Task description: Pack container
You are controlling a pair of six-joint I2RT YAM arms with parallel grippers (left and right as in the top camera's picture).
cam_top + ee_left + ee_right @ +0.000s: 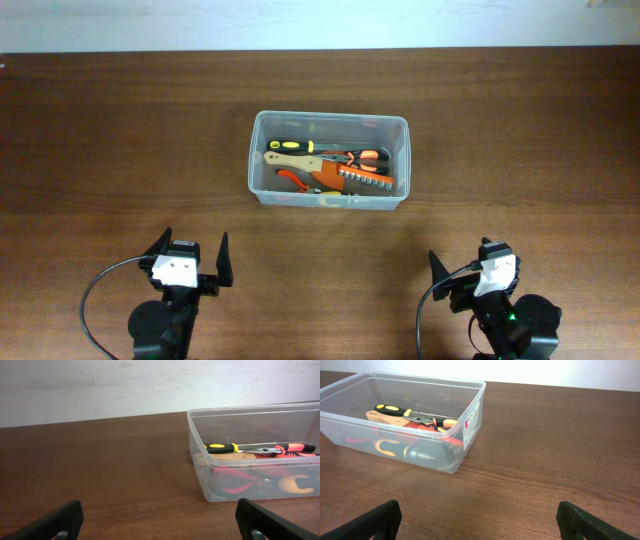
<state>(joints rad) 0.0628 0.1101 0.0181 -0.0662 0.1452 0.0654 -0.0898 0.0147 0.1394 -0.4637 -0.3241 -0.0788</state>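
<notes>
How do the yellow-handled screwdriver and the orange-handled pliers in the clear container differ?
The screwdriver has one straight yellow-and-black handle; the pliers have two orange-and-black handles. In the overhead view the screwdriver's handle lies toward the left end of the container, the pliers' handles toward its right end. Both lie inside it, along its length.

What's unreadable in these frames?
- Overhead: tools in the container overlap; lower ones are partly covered, count unclear.
- Left wrist: container's right end cut off by the frame edge; lower tools blur behind its wall.
- Right wrist: label on the container's end wall too small to read; left corner cut off by the edge.
</notes>
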